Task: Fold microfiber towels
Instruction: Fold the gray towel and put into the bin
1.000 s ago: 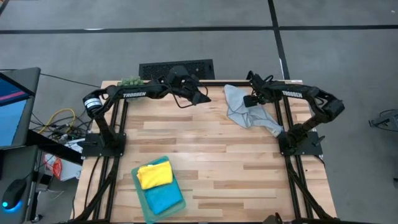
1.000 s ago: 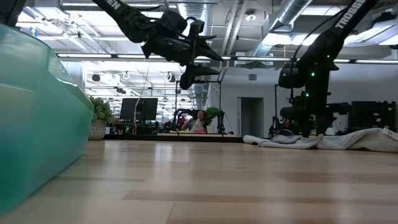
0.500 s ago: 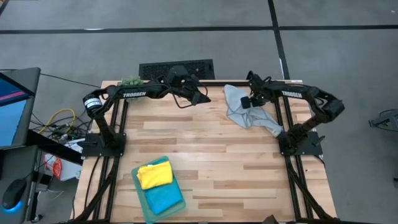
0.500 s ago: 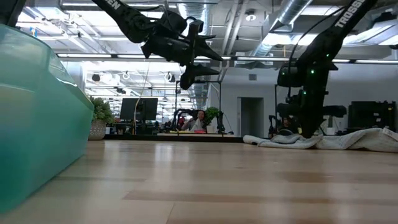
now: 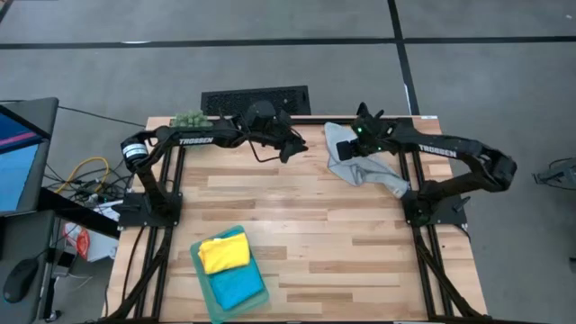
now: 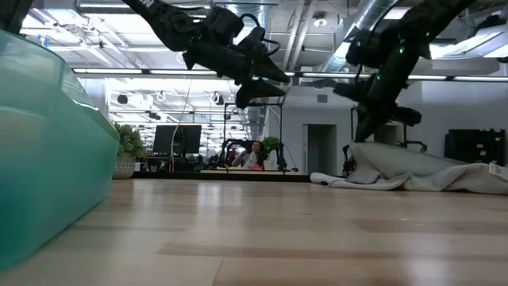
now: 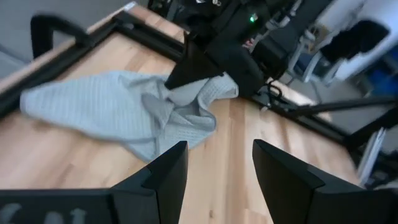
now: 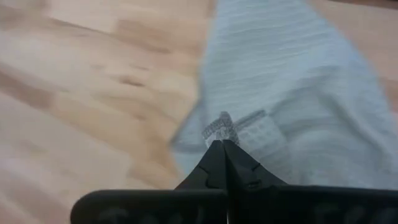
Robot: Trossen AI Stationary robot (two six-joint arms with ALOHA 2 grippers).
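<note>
A light grey microfiber towel (image 5: 362,162) lies crumpled at the table's far right. My right gripper (image 5: 348,149) is shut on it at its left part; the low view shows that part drawn up into a peak (image 6: 367,151). My left gripper (image 5: 293,149) hangs open in the air over the far middle of the table, left of the towel, with nothing between its fingers (image 7: 163,177). A yellow towel (image 5: 223,253) lies folded on a bright blue one (image 5: 238,288), which rests in a teal green plastic bin, at the near left. My right gripper pinches a small fold at the grey towel's left edge (image 8: 219,129) between its two fingertips. The fingers come from above, slanting toward the table's left. The pinched part is lifted off the table. The rest of the towel (image 6: 444,179) lies slack on the wood.
A small fuzzy green plant ball (image 5: 189,118) sits at the far left corner. A black slab (image 5: 255,97) lies just beyond the far edge. Bare wood (image 5: 333,243) spreads over the middle and near right. Both arm bases (image 5: 148,207) (image 5: 434,207) stand at the table's sides.
My right gripper has come down onto the grey towel, shut on its left part, and risen again while shifting a little toward the left edge. That part of the towel is now pulled up into a peak; the rest has stayed down. My left gripper has stayed about where it was.
</note>
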